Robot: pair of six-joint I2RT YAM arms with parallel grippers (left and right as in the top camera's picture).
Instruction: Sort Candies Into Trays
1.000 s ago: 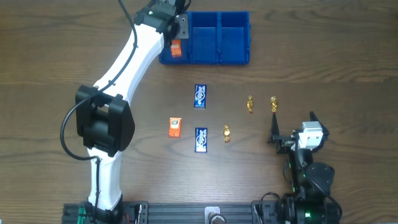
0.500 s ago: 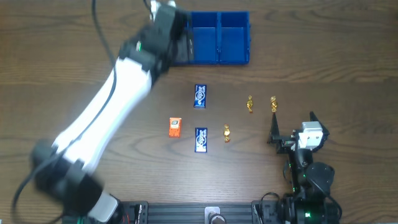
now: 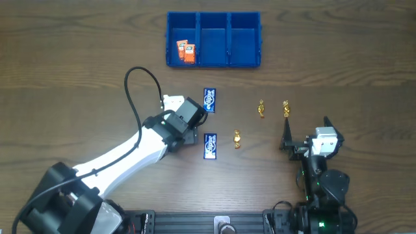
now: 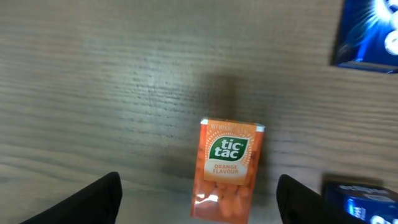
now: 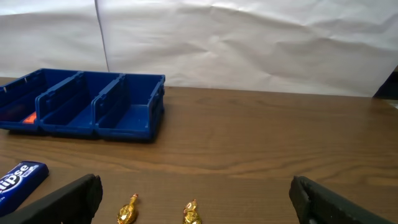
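An orange candy box (image 4: 227, 168) lies flat on the wooden table, directly between the spread fingers of my left gripper (image 4: 199, 208), which is open and hovers just over it. Two more orange boxes (image 3: 186, 51) sit in the left compartment of the blue tray (image 3: 213, 64) at the far edge. Two blue packets (image 3: 209, 100) (image 3: 209, 145) lie mid-table beside the left arm (image 3: 175, 127). Three gold-wrapped candies (image 3: 261, 108) (image 3: 285, 107) (image 3: 237, 138) lie to their right. My right gripper (image 3: 305, 127) rests open at the near right, holding nothing.
The tray's middle (image 3: 213, 36) and right (image 3: 245, 36) compartments look bare. From the right wrist, the tray (image 5: 87, 102), a blue packet (image 5: 22, 177) and two gold candies (image 5: 127, 211) (image 5: 191, 213) lie ahead. A white sheet hangs behind the table.
The left arm has swung back from the tray's left compartment to the mid-table orange box. The box it carried now lies in that compartment. The right arm has not moved.
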